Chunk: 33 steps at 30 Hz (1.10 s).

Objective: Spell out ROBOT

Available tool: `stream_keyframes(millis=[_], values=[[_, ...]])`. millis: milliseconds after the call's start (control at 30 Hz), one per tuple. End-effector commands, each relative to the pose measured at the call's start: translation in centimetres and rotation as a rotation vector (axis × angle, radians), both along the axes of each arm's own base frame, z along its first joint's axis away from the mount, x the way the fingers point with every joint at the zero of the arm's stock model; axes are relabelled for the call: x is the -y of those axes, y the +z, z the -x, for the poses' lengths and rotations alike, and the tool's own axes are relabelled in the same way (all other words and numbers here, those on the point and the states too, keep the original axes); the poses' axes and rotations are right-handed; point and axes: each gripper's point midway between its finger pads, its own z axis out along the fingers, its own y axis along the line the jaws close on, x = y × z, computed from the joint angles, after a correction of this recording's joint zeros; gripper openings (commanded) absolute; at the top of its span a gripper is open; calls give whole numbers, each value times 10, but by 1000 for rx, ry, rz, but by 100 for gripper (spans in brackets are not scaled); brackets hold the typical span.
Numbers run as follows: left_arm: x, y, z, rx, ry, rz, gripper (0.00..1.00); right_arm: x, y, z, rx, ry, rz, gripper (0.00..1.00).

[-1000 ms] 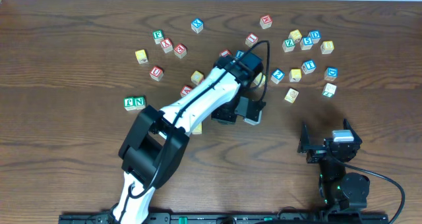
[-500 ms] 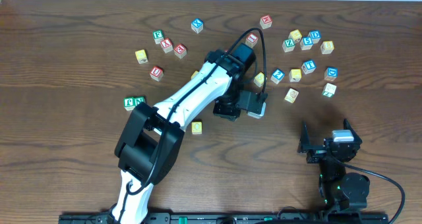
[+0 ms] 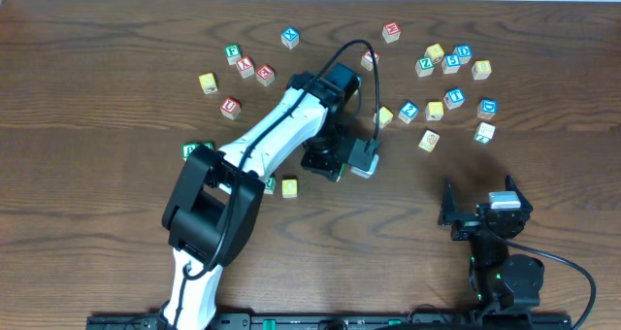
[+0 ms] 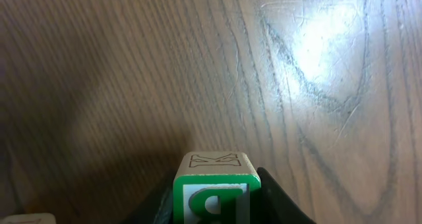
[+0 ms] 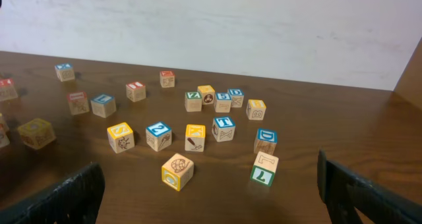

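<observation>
My left gripper is shut on a green-faced letter cube held just above the wood; its letter is cut off by the frame's lower edge. From overhead the left gripper hangs near the table's middle, hiding the cube. A green-faced cube and a yellow-faced cube lie side by side to its front left. The blue T cube stands in the right cluster, and a yellow-faced cube sits to its left. My right gripper rests open and empty at the front right.
Loose letter cubes are scattered along the back: a red-lettered group at the left and a mixed cluster at the right. A green pair peeks out beside the left arm, which crosses the table's middle. A green-faced cube is nearest the right gripper.
The left arm has swung to the left and its gripper has shifted a little left with the cube, uncovering the green and yellow cubes at the front. The right arm has stayed still.
</observation>
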Motion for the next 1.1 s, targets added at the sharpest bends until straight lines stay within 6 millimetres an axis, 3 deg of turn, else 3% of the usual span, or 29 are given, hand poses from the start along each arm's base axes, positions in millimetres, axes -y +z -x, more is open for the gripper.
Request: stream_keyframes(millis=[0,200,700,1067], values=[[-2,0,3,-7,-68,46,7,3,-1,0,-1,-16,-8,99],[-2,-7,-3,19,-78,69,7,3,-1,0,-1,-16,-8,99],[-2,-48,-4,28,-134,74,8,3,-1,0,-1,-16,-8,99],[-4,-53,-4,20,-133,65,7,3,-1,0,-1,-16,-8,99]])
